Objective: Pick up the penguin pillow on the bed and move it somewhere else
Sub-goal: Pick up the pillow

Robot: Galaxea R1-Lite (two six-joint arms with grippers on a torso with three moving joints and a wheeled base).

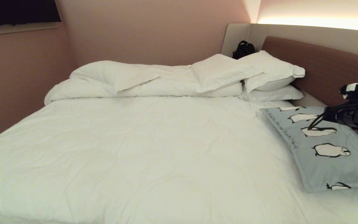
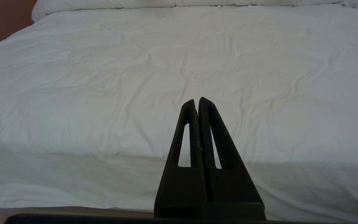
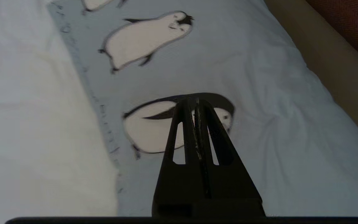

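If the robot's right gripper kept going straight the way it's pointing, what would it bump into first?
Probably the penguin pillow. The shut right gripper points down at one of its penguins, with nothing visible between, though how far above it hangs is unclear.

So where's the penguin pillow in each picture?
Head view: the penguin pillow lies at the right, near the headboard.
Left wrist view: not in it, only the white sheet.
Right wrist view: it fills the middle, under the shut right gripper.
Shared landmark: the bed with its white sheet.
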